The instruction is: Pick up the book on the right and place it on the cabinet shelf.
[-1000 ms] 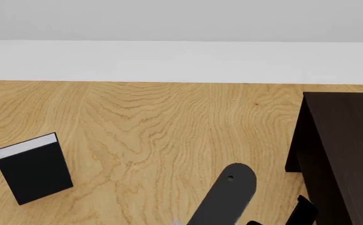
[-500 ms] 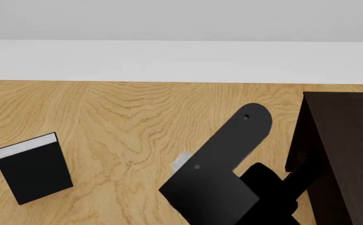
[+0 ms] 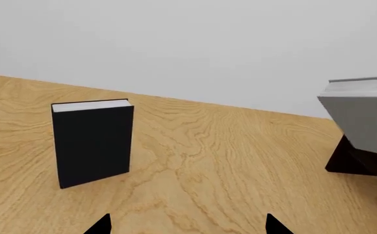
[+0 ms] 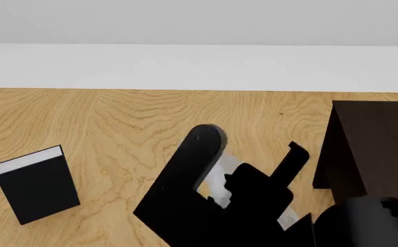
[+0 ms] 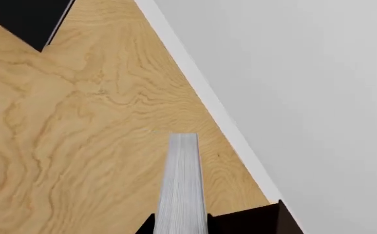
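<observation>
Right claw (image 4: 254, 193) pinching the book (image 5: 183, 185) has swung up into frame centre since a second ago, so lift's done, cabinet (image 4: 374, 149) next; left claw (image 3: 185, 225) spread, idle.

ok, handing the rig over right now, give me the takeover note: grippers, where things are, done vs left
Right gripper: shut on the grey book, which is lifted off the table. It sits edge-on in the right wrist view; the arm hides most of it in the head view.
Left gripper: open, empty, low over the table.
Cabinet: at the table's right, book not yet on it; the shelf itself is not visible.
Black book: upright at the left, leave it.
Done: pick. Left: carry right, set the book on the shelf, release.
</observation>
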Tool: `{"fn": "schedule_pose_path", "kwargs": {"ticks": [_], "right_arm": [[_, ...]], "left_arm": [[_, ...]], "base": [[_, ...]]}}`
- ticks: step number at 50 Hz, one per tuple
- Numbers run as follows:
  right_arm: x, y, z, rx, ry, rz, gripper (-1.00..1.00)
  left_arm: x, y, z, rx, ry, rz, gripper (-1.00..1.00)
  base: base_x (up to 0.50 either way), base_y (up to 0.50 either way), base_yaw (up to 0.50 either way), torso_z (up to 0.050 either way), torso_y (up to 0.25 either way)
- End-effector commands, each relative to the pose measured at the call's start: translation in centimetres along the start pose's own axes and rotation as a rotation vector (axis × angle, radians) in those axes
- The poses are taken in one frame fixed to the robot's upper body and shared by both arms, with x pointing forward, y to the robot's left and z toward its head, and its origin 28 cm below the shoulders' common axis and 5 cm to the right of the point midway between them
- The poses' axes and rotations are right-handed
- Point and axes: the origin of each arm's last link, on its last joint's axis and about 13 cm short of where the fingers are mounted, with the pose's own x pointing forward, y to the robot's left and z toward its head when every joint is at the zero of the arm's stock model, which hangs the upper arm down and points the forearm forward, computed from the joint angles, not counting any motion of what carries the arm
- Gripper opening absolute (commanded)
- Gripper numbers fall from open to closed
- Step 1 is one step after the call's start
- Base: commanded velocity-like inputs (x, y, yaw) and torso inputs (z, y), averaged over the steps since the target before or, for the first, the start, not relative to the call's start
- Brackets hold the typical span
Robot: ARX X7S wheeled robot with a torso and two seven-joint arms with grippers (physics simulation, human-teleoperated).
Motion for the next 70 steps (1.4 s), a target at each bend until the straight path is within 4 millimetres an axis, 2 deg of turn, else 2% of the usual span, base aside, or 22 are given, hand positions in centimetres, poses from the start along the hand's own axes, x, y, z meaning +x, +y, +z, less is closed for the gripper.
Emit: {"fn": "schedule_pose_path", "kwargs": {"ticks": [1, 4, 12, 15, 16, 22, 35, 38, 42, 46, 58, 70], "right_arm": [[3.0, 1.1, 0.7, -0.193, -0.016, -0.172, -1.0], [3.8, 1.7, 0.5, -0.18, -0.011, -0.186, -1.0], [5.6, 2.9, -0.3, -0.281, 0.058, -0.274, -1.0], [5.9, 3.0, -0.4, -0.355, 0.086, -0.305, -1.0], [6.3, 3.1, -0.7, -0.43, 0.114, -0.324, -1.0], [7.1, 3.3, -1.2, -0.542, 0.172, -0.356, -1.0], [8.7, 4.2, -3.0, -0.559, 0.239, -0.365, -1.0], [8.8, 4.4, -3.3, -0.543, 0.252, -0.359, -1.0], [9.0, 4.9, -3.8, -0.427, 0.24, -0.334, -1.0], [9.0, 5.0, -4.2, -0.409, 0.258, -0.338, -1.0], [8.6, 5.2, -6.2, -0.413, 0.357, -0.371, -1.0], [7.9, 5.2, -7.4, -0.504, 0.46, -0.38, -1.0]], "left_arm": [[0.1, 0.0, 0.0, -0.006, -0.003, 0.007, 1.0], [0.1, 0.1, -0.1, -0.006, -0.001, 0.009, 1.0], [0.2, 0.1, -0.3, -0.007, 0.005, 0.007, 1.0], [0.2, 0.1, -0.3, -0.008, 0.006, 0.007, 1.0], [0.2, 0.1, -0.3, -0.009, 0.005, 0.007, 1.0], [0.1, 0.1, -0.3, -0.012, 0.004, 0.008, 1.0], [0.2, 0.1, -0.3, -0.016, 0.004, 0.004, 1.0], [0.1, 0.1, -0.3, -0.017, 0.005, 0.006, 1.0], [0.2, 0.2, -0.2, -0.013, 0.002, 0.008, 1.0], [0.2, 0.2, -0.1, -0.012, 0.0, 0.01, 1.0], [0.1, 0.3, -0.2, -0.015, 0.0, 0.011, 1.0], [0.1, 0.2, -0.2, -0.017, 0.002, 0.004, 1.0]], "base": [[0.0, 0.0, 0.0, 0.0, 0.01], [0.0, 0.0, 0.0, 0.0, 0.0], [0.0, 0.0, 0.0, 0.0, 0.001], [0.0, 0.0, 0.0, 0.0, 0.0], [0.0, 0.0, 0.0, 0.0, 0.01], [0.0, 0.0, 0.0, 0.0, 0.0], [0.0, 0.0, 0.0, 0.0, 0.002], [0.0, 0.0, 0.0, 0.0, 0.003], [0.0, 0.0, 0.0, 0.0, 0.0], [0.0, 0.0, 0.0, 0.0, 0.003], [0.0, 0.0, 0.0, 0.0, 0.001], [0.0, 0.0, 0.0, 0.002, 0.002]]}}
